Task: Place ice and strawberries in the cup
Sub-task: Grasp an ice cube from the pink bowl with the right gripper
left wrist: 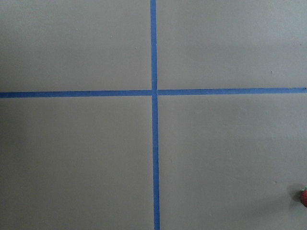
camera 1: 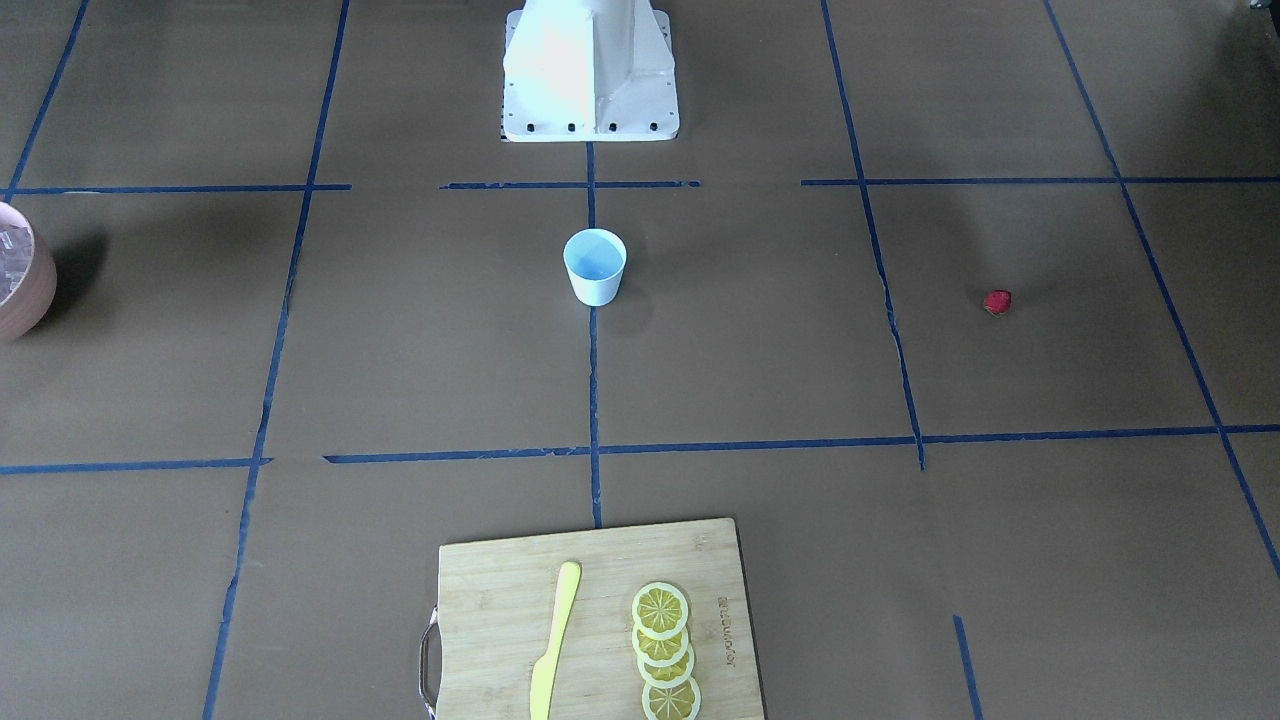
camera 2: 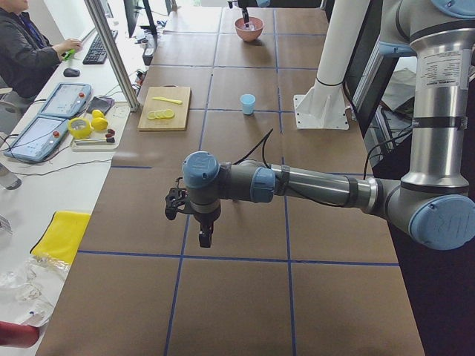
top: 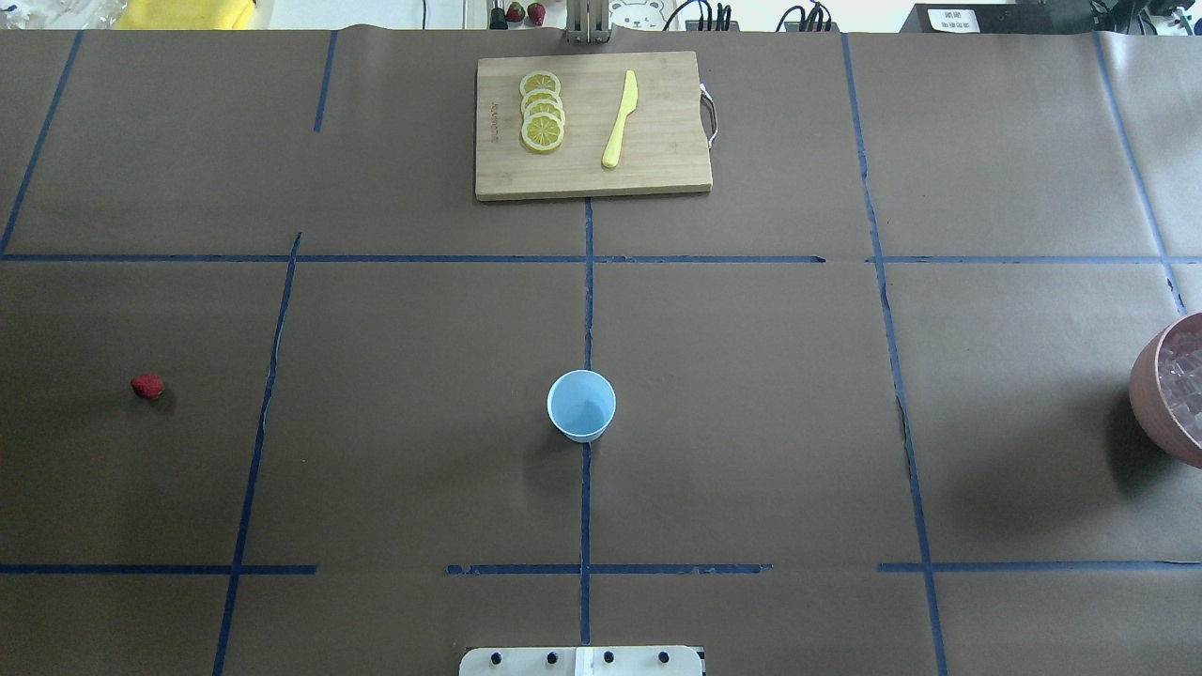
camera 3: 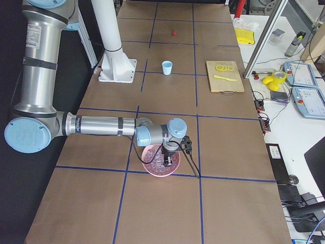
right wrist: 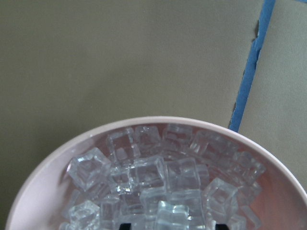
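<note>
Fingers of the left arm (camera 2: 204,237) hung over bare brown surface (top: 376,469) at the centre of the left side view, and the right arm's fingers (camera 3: 166,161) were down at the ice in the pinkish bowl (top: 1148,390) low in the right side view. I could not tell how wide either pair stood. A wooden cutting board (top: 657,174) with lemon slices (top: 542,111) and a yellow knife (top: 620,119) lay at the top centre of the overhead view, apart from the task. The bowl sat cut off at that view's right edge, heaped with ice (right wrist: 148,177). The cup (top: 581,406) stood upright at the middle, mouth up and long axis vertical, its pale blue inside looking empty, so nothing seemed loaded yet. The strawberry (top: 147,386) lay far to the left, well apart from the cup and showing at the lower right edge of the left wrist view. It seemed to lie on its side, but it was too small to tell which way its tip pointed. The step in hand looked like the first ice pick. The right arm was already down at the heap and would need to close on one slippery cube and carry it to the cup.
</note>
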You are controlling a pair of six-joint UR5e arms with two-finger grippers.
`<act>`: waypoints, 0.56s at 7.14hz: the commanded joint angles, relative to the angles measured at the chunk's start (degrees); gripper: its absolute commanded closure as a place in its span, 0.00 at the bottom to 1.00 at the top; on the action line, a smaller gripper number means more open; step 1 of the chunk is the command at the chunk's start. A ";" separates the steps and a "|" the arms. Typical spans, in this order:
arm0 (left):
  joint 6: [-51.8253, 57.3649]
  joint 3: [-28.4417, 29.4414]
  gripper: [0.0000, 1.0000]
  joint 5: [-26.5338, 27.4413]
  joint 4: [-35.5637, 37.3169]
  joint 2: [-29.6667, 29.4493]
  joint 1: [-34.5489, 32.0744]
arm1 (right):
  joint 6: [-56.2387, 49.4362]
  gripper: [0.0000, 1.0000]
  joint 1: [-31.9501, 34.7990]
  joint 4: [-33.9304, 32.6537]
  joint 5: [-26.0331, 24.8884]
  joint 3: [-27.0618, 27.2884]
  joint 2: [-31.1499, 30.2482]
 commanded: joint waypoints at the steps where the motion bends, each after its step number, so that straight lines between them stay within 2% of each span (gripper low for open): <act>1: 0.05 -0.03 0.00 0.00 0.00 0.04 0.00 | 0.06 0.35 -0.03 0.26 -0.01 -0.51 -0.06; 3: 0.05 -0.03 0.00 0.00 0.00 0.04 0.00 | -0.03 0.47 -0.03 0.26 -0.10 -0.52 -0.06; 4: -0.04 -0.03 0.00 0.00 0.00 0.04 0.00 | -0.03 0.62 -0.03 0.35 -0.10 -0.52 -0.06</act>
